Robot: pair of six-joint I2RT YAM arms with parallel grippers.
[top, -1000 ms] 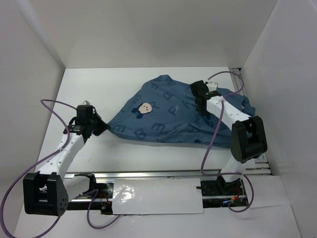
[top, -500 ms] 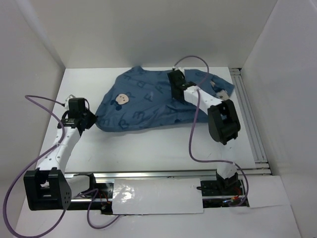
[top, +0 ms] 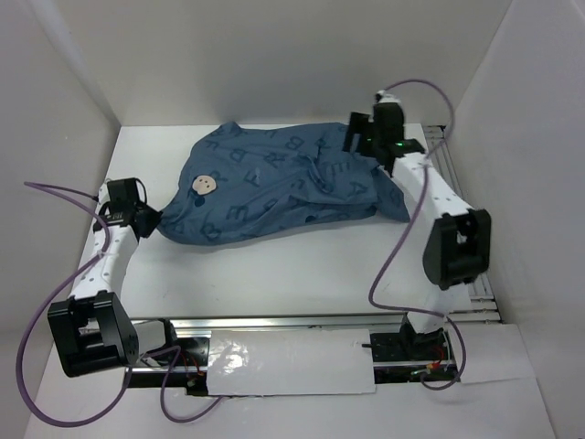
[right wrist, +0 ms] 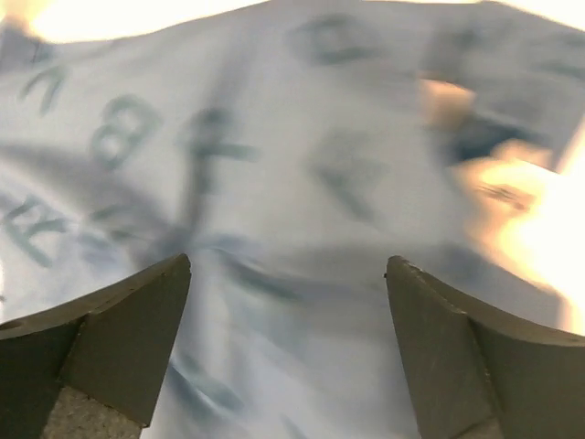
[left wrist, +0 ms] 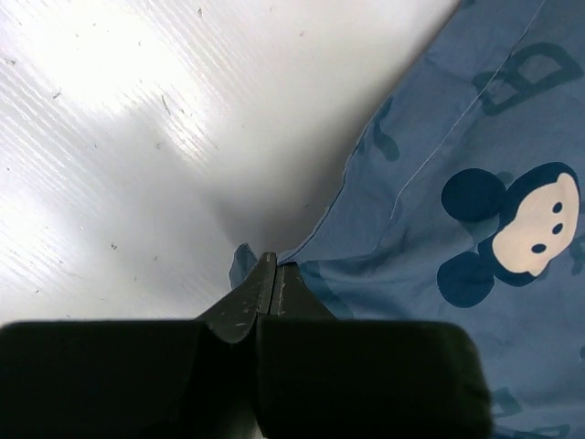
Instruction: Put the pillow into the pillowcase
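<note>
The left gripper (left wrist: 266, 279) is pressing its dark fingers tightly together on the near-left corner of the dusty-blue fabric pillowcase (top: 274, 187) printed with darker blue letters. The cloth is fanning out to the right from that pinch, with a cartoon mouse face (left wrist: 521, 229) lying close by. The right gripper (right wrist: 288, 265) is hanging with its fingers spread wide, gripping nothing, over the pillowcase's far-right end. Its wrist view is blurred, so contact with the cloth cannot be told. The pillowcase is lying plump and wrinkled across the far half of the white table (top: 274, 274), stretching between both grippers.
</note>
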